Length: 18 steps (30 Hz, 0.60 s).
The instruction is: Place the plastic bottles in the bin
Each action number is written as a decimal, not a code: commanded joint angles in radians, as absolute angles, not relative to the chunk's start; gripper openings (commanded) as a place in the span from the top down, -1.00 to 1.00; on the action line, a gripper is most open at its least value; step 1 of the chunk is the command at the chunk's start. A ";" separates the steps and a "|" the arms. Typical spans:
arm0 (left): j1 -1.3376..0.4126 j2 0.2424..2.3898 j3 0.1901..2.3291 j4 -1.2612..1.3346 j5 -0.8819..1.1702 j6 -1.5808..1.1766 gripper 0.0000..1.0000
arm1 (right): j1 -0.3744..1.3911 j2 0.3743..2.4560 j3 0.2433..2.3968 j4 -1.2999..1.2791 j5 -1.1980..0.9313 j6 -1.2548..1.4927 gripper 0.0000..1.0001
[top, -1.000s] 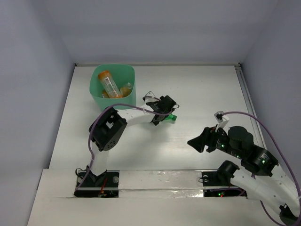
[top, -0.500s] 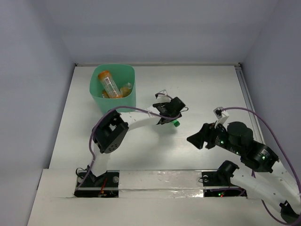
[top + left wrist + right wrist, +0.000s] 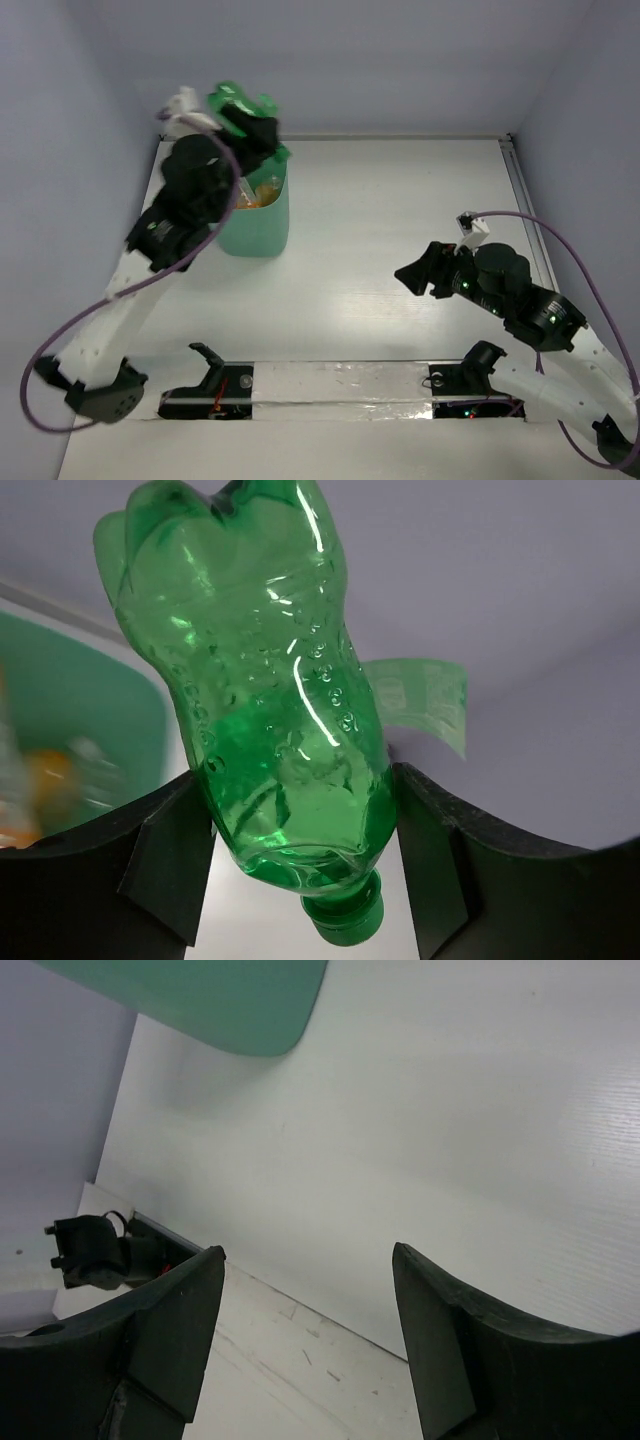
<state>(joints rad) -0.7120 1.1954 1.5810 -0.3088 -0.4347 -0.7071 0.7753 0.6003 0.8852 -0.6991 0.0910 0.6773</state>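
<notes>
My left gripper (image 3: 250, 125) is raised high over the mint-green bin (image 3: 262, 228) and is shut on the bright green bottle (image 3: 236, 103). In the left wrist view the green bottle (image 3: 265, 690) sits between the jaws with its cap (image 3: 345, 917) toward the camera and a loose label strip (image 3: 420, 698) hanging off it; the bin (image 3: 70, 710) lies below at left, with blurred orange bottles (image 3: 40, 785) inside. An orange-filled bottle (image 3: 262, 192) shows in the bin in the top view. My right gripper (image 3: 412, 277) is open and empty above the table; its view shows the bin's side (image 3: 210, 1000).
The white table (image 3: 400, 200) is walled at the back and sides. The arm bases sit on the taped strip (image 3: 340, 385) at the near edge. A raised rail (image 3: 520, 190) runs along the table's right edge.
My left gripper has lifted the green bottle from the table's middle and swung it up and left, over the bin. The right arm has barely moved.
</notes>
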 commanded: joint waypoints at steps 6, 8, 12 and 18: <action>-0.414 1.161 1.427 -0.284 -0.344 -0.437 0.15 | 0.781 0.731 1.037 -0.612 0.176 0.657 -0.47; -0.378 1.183 1.420 -0.273 -0.319 -0.426 0.13 | 0.781 0.761 1.077 -0.623 0.195 0.635 -0.47; -0.368 1.229 1.407 -0.259 -0.267 -0.430 -0.30 | 0.781 0.819 1.154 -0.624 0.207 0.611 -0.47; -0.368 1.207 1.446 -0.297 -0.294 -0.428 -0.98 | 0.781 0.818 1.187 -0.621 0.242 0.601 -0.58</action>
<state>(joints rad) -0.3714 1.2793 1.3842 -0.3355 -0.2886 -0.4477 0.7753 0.8246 1.1183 -0.6647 0.1978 0.6292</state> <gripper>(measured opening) 0.982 0.783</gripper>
